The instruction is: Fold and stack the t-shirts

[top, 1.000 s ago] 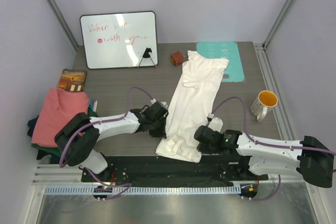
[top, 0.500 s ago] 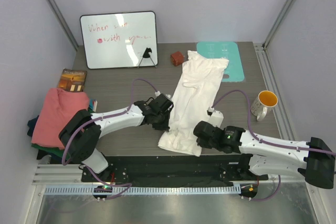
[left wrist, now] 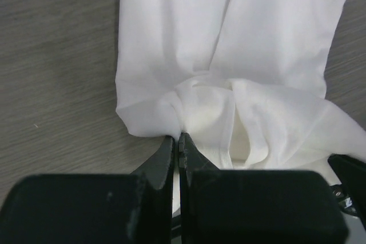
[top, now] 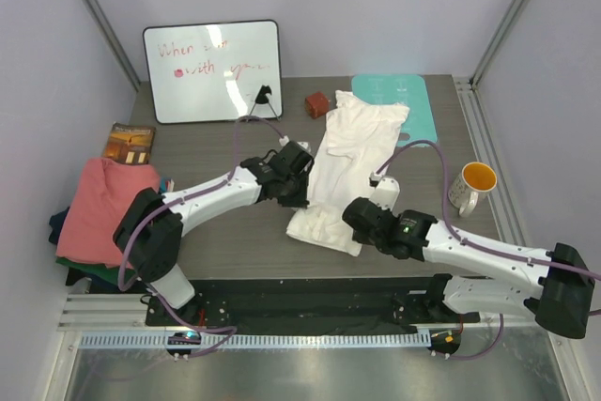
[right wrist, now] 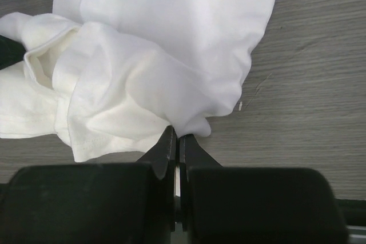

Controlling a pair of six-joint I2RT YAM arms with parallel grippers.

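Bright, even overhead light; shadows soft. Whiteboard [top: 212,70] has a glare patch. Wrist cams: white t-shirt [left wrist: 229,38] sharp, my fingers [left wrist: 163,161] blurry up close.

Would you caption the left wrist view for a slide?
Left end effector shut on a bunched edge of the white shirt, above the table.

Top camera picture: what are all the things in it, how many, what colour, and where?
white t-shirt: one, white, mid-table, far end overlapping the mat.
pink t-shirt: one, salmon-pink, top of the left pile.
dark clothes: count unclear, green and dark blue, under the pink t-shirt.
whiteboard: one, white with red writing, far left.
block: one, reddish-brown, right of the whiteboard.
teal mat: one, far right.
mug: one, white, yellow inside, right side.
book: one, brown, behind the pile.
table: one, grey-brown.
left pincer: black, shut on the white t-shirt.
right pincer: black, shut on the white t-shirt.
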